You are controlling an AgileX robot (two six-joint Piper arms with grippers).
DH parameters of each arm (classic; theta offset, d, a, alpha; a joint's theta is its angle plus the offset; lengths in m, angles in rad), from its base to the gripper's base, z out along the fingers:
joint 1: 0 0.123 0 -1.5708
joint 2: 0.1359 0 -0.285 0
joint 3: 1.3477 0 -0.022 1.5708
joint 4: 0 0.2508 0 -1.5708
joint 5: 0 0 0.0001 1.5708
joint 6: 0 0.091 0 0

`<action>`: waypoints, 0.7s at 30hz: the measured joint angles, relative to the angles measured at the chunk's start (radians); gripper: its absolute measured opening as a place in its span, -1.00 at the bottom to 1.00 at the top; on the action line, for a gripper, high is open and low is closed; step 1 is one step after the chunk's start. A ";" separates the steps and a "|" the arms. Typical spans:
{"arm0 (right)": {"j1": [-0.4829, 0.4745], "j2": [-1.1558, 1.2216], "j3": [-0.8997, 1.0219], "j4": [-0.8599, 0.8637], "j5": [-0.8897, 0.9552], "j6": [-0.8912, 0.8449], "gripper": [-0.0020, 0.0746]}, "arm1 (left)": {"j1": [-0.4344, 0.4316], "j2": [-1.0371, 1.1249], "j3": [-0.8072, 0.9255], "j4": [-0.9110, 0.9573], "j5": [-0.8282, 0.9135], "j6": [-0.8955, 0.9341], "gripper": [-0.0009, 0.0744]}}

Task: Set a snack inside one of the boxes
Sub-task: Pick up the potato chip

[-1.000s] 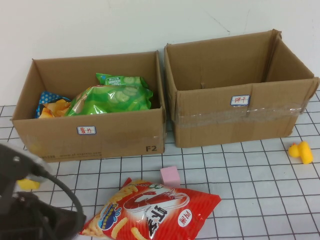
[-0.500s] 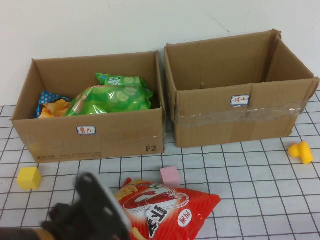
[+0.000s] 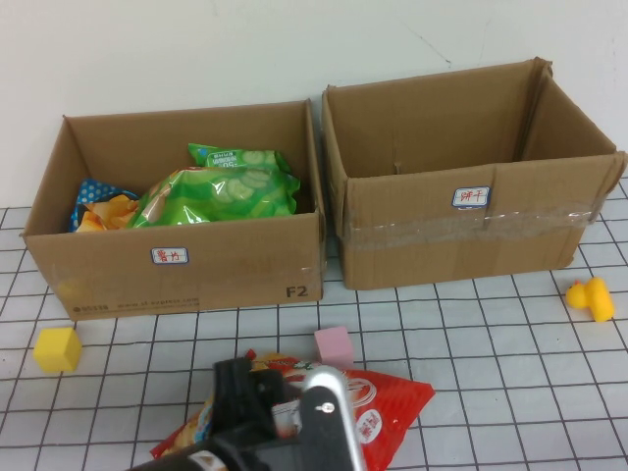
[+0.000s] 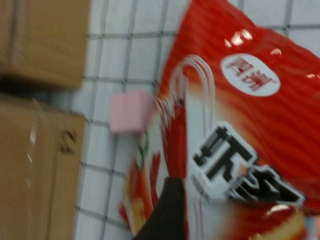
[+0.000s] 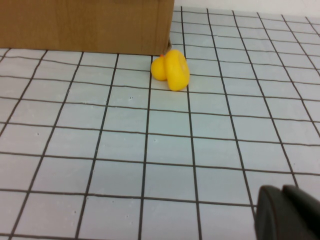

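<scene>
A red shrimp-chip snack bag (image 3: 397,400) lies flat on the gridded table in front of the two boxes. My left gripper (image 3: 278,410) hovers right over the bag's left half and hides it. In the left wrist view the bag (image 4: 240,95) fills the right part of the picture; one dark finger (image 4: 167,212) shows over it and the jaws stand open, holding nothing. The left cardboard box (image 3: 177,267) holds a green chip bag (image 3: 221,191) and another snack. The right cardboard box (image 3: 471,235) looks empty. My right gripper (image 5: 287,214) is shut and empty, low over the table, outside the high view.
A pink cube (image 3: 334,345) sits just behind the red bag, also in the left wrist view (image 4: 131,112). A yellow cube (image 3: 57,349) lies at the left. A yellow duck (image 3: 591,297) sits by the right box's corner, ahead of my right gripper (image 5: 171,69).
My left arm has swung from the near left corner rightward and now sits over the red bag, uncovering the yellow cube. The bag and boxes have not moved.
</scene>
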 joint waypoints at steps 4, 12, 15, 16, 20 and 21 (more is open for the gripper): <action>0.000 0.000 0.000 0.000 0.000 0.000 -0.95 | -0.001 0.048 -0.002 0.174 -0.060 -0.161 0.84; 0.000 0.000 0.000 0.000 0.000 0.000 -0.95 | -0.102 0.067 -0.002 0.204 -0.021 -0.200 0.85; 0.000 0.000 0.000 0.000 0.000 0.000 -0.95 | -0.162 0.067 -0.002 0.193 -0.016 -0.218 0.85; 0.000 0.000 0.000 0.000 0.000 0.000 -0.95 | -0.178 0.067 -0.002 0.193 -0.014 -0.237 0.85; 0.000 0.000 0.000 0.000 0.000 0.000 -0.95 | -0.198 0.076 -0.002 0.282 0.037 -0.382 0.85; 0.000 0.000 0.000 0.000 0.000 0.000 -0.95 | -0.198 0.085 -0.002 0.316 0.061 -0.426 0.85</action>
